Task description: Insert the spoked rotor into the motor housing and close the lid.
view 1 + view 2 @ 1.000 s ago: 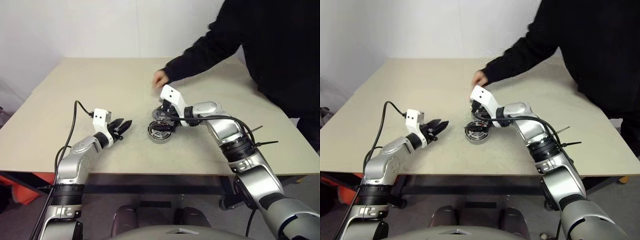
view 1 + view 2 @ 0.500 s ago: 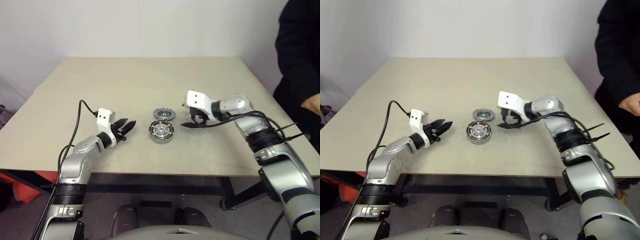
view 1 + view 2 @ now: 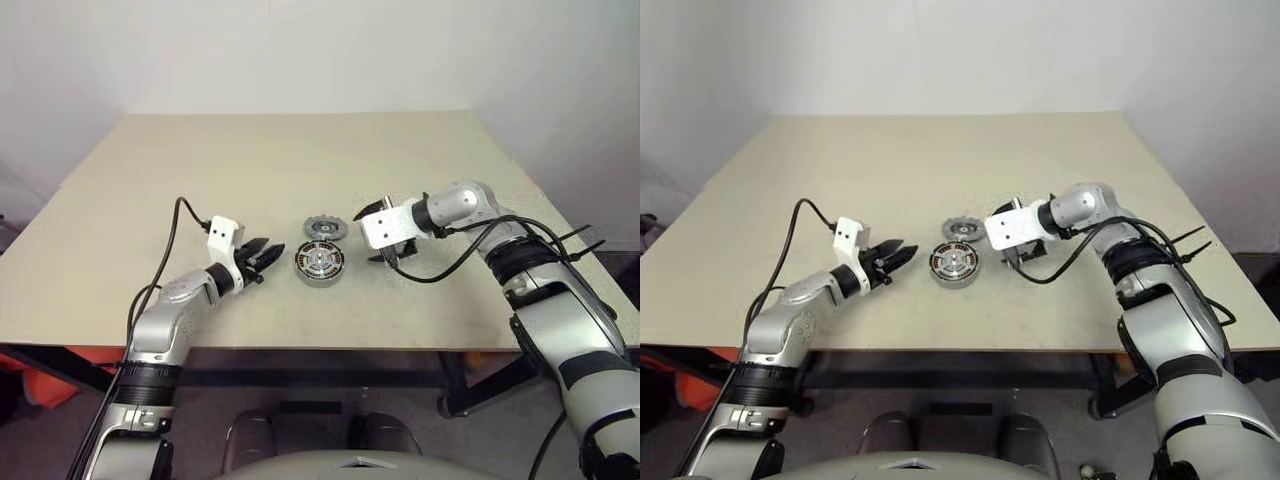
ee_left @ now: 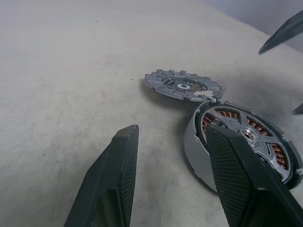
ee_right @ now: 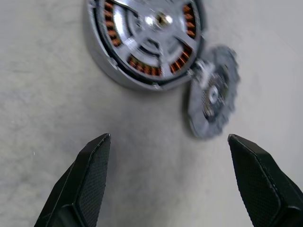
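Observation:
The motor housing (image 3: 321, 263), a round grey casing with copper windings around a silver hub, lies open side up on the table. The lid, a flat notched grey disc, lies flat just behind it, touching its rim. My left gripper (image 3: 268, 256) is open and empty, pointing at the housing (image 4: 246, 137) from its left, a short gap away. My right gripper (image 3: 378, 236) is wide open and empty, just right of both parts and tilted down toward them; its wrist view shows the housing (image 5: 147, 38) and lid (image 5: 210, 97) ahead of its fingertips. The lid is open.
The tan table (image 3: 250, 160) reaches well beyond the parts on every side; its front edge lies close below them. A black cable (image 3: 170, 235) loops from my left wrist, and cables (image 3: 470, 255) hang along my right forearm.
The person's arm, reaching in by the parts a second ago, has left the view. My right gripper drew back to the right off the parts and rolled over. My left gripper edged toward the housing.

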### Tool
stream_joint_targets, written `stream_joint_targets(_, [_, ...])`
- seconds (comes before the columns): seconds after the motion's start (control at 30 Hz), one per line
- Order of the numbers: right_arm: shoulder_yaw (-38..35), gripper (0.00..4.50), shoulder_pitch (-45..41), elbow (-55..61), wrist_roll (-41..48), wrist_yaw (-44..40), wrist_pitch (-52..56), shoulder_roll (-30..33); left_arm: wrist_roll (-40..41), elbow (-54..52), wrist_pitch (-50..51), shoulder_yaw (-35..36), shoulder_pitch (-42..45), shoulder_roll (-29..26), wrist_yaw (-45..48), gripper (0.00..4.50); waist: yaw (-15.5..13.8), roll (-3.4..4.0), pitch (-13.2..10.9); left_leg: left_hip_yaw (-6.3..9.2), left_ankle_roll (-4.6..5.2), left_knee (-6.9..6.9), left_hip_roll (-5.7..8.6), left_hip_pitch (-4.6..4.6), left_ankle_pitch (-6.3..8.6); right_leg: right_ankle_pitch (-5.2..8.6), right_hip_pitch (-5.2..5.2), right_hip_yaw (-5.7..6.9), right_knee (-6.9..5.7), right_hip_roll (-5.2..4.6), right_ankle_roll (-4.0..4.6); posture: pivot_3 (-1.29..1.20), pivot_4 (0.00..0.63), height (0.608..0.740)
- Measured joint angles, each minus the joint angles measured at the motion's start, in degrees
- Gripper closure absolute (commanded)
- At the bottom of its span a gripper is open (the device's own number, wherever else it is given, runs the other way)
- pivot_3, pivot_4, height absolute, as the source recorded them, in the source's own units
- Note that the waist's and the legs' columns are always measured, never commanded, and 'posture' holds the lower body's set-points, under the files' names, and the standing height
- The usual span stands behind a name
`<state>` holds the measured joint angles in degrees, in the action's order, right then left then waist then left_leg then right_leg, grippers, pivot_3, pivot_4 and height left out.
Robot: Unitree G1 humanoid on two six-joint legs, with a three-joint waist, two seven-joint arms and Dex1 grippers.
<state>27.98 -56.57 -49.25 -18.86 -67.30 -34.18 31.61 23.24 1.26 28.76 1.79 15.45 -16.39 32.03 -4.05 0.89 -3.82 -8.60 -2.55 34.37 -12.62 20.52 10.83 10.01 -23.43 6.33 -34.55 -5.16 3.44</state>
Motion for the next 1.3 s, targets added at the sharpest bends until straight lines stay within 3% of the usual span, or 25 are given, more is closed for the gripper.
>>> stream_joint_targets(0.43, [3.28,0.06,-3.17,-5.41,-3.94,-2.91,-9.16,-2.99,-0.76,0.03,0.01,-0.04,0.01,0.53,-0.21,2.13,0.15,0.0,-0.01,0.0,0.03,0.05,-0.03,-0.01,0.02,0.0,-0.01,-0.02,-0.09,0.01,0.02,0.0,0.0,0.74])
stream_joint_targets(0.87, [4.62,0.06,-3.15,-5.93,-5.26,-3.9,-11.44,-5.42,-1.03,0.03,-0.01,-0.03,0.0,0.94,-0.86,2.13,0.15,0.0,-0.01,0.0,0.03,0.07,-0.03,-0.01,0.02,-0.01,-0.01,-0.03,-0.12,0.01,0.03,0.0,0.0,0.74])
stream_joint_targets(0.97, [4.82,0.66,-3.37,-7.14,-5.97,-3.3,-11.6,-6.02,-1.07,0.04,-0.05,-0.02,-0.02,0.96,-1.06,2.13,0.16,0.0,0.0,0.0,0.03,0.08,-0.04,-0.03,0.02,-0.01,0.01,-0.04,-0.13,0.01,0.03,0.0,0.0,0.74])
stream_joint_targets(1.23, [4.8,3.51,-3.98,-8.0,-5.94,-2.46,-12.41,-7.52,-1.15,0.04,-0.17,0.04,-0.09,0.96,-1.3,2.13,0.22,0.0,-0.01,0.0,0.03,0.07,-0.04,-0.08,0.02,-0.01,0.01,-0.06,-0.14,0.01,0.03,0.0,0.0,0.74])
stream_joint_targets(1.3, [4.81,3.51,-4.44,-8.29,-6.22,-1.77,-12.91,-7.49,-1.27,0.04,-0.17,0.2,-0.19,0.95,-1.42,2.13,0.22,-0.01,0.0,0.0,0.03,0.07,-0.04,-0.1,0.02,-0.01,0.02,-0.07,-0.15,0.01,0.03,0.0,0.0,0.74])
